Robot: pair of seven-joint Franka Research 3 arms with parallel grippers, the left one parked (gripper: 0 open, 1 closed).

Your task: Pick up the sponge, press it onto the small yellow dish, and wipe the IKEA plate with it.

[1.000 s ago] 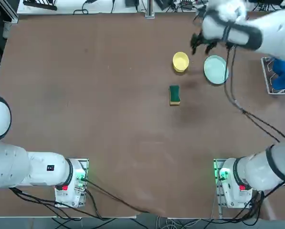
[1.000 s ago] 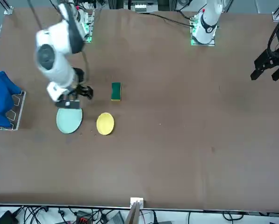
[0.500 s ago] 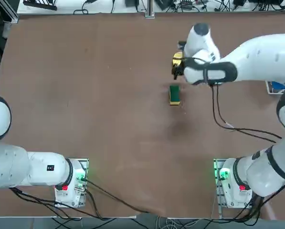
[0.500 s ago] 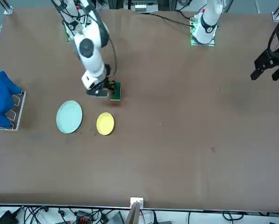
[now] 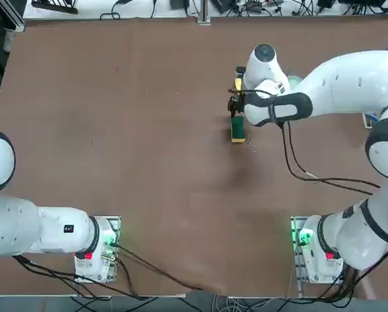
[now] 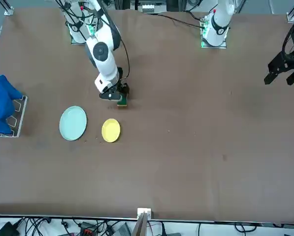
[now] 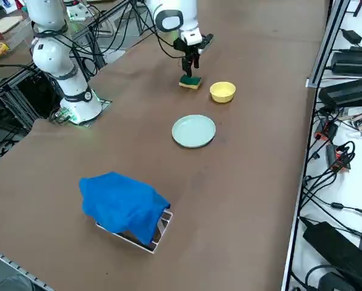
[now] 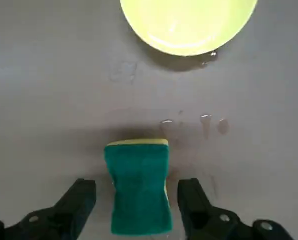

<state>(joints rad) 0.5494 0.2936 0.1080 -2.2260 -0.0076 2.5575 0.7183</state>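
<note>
The sponge (image 8: 139, 187), dark green on top with yellow foam under it, lies flat on the brown table (image 5: 148, 130). My right gripper (image 8: 137, 200) is open and straddles the sponge's end, one finger on each side with a gap to each. In the front view the gripper (image 6: 119, 93) hangs just over the sponge (image 6: 122, 101). The small yellow dish (image 6: 111, 130) sits just beyond the sponge, and the pale blue-green IKEA plate (image 6: 73, 123) lies beside that dish. From the side, sponge (image 7: 191, 82), dish (image 7: 222, 91) and plate (image 7: 194, 131) lie close together.
A blue cloth (image 7: 123, 206) is draped over a small rack near the table's right edge. Small water drops (image 8: 203, 120) dot the table between sponge and dish. The right arm's cable (image 5: 297, 162) hangs over the table behind the gripper.
My right arm swung from above the plate, past the yellow dish, to the sponge and came down over it. The gripper stayed open. Sponge and dishes have not moved.
</note>
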